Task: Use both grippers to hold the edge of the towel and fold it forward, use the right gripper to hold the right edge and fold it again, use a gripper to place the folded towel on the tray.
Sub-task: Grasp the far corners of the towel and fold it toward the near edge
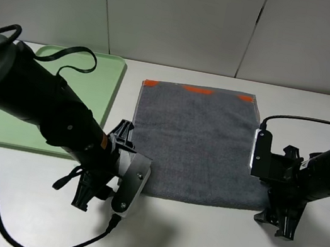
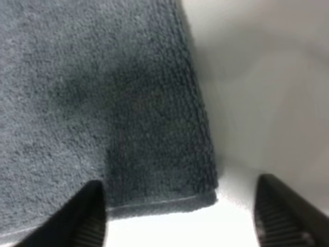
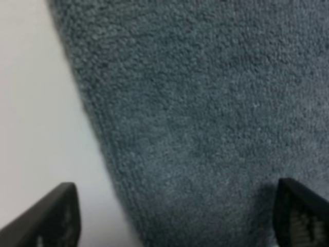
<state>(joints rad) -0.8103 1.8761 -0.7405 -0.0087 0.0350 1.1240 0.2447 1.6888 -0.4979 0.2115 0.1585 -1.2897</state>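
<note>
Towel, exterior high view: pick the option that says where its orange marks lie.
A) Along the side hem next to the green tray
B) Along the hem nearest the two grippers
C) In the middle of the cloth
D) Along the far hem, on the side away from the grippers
D: the orange marks run along the far hem of the towel, while the near hem is plain grey.

- The towel [image 1: 193, 144], dark grey terry, lies flat and unfolded on the white surface [image 1: 195, 244], with orange marks along its far hem.
- The edge of the towel [image 1: 202, 202], the plain near hem, lies flat.
- The tray [image 1: 105, 84], light green and low-rimmed, sits just left of the towel, not touching.
- The left end effector [image 2: 182, 221], jaws spread, straddles the near-left corner.
- The right end effector [image 3: 175, 221], jaws wide, straddles the right side hem.
</note>
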